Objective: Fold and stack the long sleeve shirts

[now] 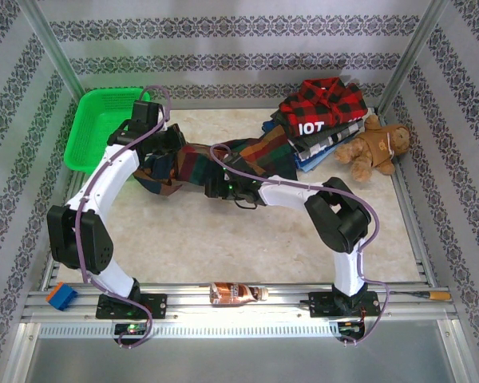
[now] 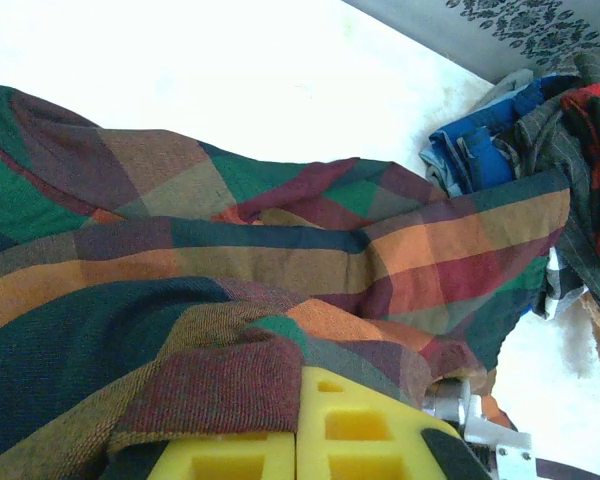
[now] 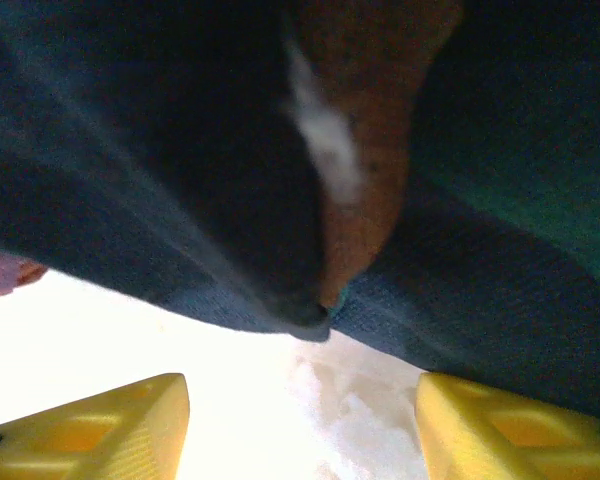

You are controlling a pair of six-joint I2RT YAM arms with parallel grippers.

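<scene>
The large orange, green, navy and red plaid shirt (image 1: 251, 155) (image 2: 280, 250) lies crumpled across the middle of the table. My left gripper (image 1: 158, 162) (image 2: 300, 440) sits at the shirt's left end, its yellow fingers pressed together with a fold of plaid cloth caught at the seam. My right gripper (image 1: 217, 188) (image 3: 300, 425) is low at the shirt's near edge, open, with bare table between its fingers (image 3: 110, 430) and the dark cloth edge (image 3: 300, 310) just ahead. More long sleeve shirts (image 1: 319, 120) (image 2: 570, 140) are piled at the back right, a red-black check one on top.
A brown teddy bear (image 1: 375, 148) sits right of the pile. A green basket (image 1: 96, 128) stands at the back left. A brown bottle (image 1: 235, 294) lies on the front rail and a small blue block (image 1: 61, 296) at its left end.
</scene>
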